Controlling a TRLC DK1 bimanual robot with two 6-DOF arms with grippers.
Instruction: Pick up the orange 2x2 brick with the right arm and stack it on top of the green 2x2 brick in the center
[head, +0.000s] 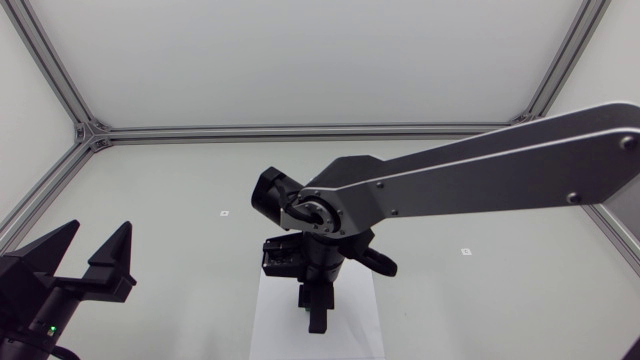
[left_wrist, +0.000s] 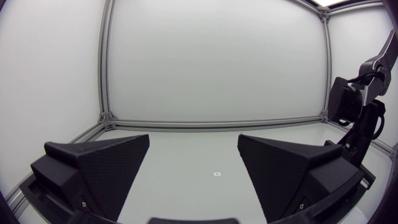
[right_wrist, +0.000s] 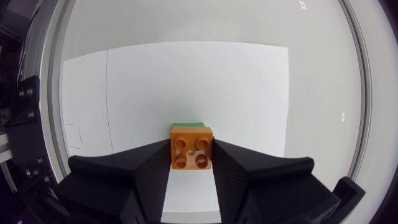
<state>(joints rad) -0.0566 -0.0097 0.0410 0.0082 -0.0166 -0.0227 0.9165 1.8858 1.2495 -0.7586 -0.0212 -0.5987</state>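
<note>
The right wrist view shows my right gripper (right_wrist: 191, 152) shut on the orange 2x2 brick (right_wrist: 191, 148), one finger against each side, studs toward the camera. A strip of the green 2x2 brick (right_wrist: 189, 125) shows just beyond and under the orange one; whether they touch I cannot tell. In the head view my right arm (head: 480, 175) comes in from the right, and its gripper (head: 317, 312) points down over the white sheet (head: 275, 320), hiding both bricks. My left gripper (head: 97, 238) stands open and empty at the front left.
The white sheet (right_wrist: 186, 81) lies under the bricks in the middle of the table. The table's metal frame (head: 300, 131) runs along the back and sides. From the left wrist view, past the open left gripper (left_wrist: 194, 146), my right arm (left_wrist: 357, 118) stands far off to one side.
</note>
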